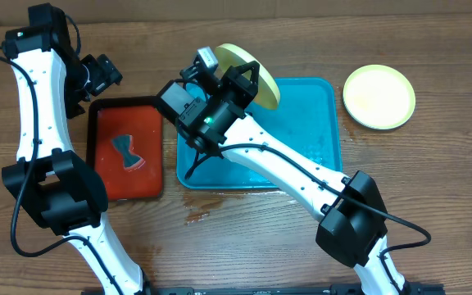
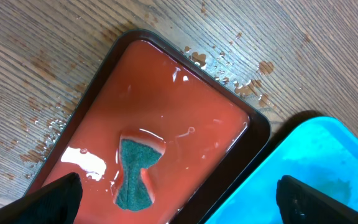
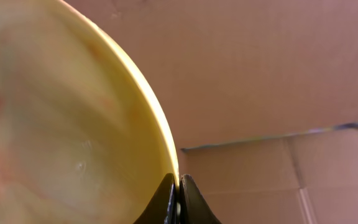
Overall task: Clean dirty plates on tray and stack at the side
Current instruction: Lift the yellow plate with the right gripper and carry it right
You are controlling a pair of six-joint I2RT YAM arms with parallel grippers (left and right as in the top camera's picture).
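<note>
Pale yellow-green round plastic plate (image 1: 244,54) stood tilted above the teal rectangular plastic tray (image 1: 310,123) near the far edge of the worktop (image 1: 244,246), rim clenched in the right jaws, seemingly to be set down; left jaws gaped.

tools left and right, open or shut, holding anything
left tool: open, holding nothing
right tool: shut on the rim of the pale yellow plate

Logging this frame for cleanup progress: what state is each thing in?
held plate, tilted, rim pinched in right claw
side plate, flat on table
teal tray, wet
red tray, flooded
sponge, lying in red tray
left claw, open
</note>
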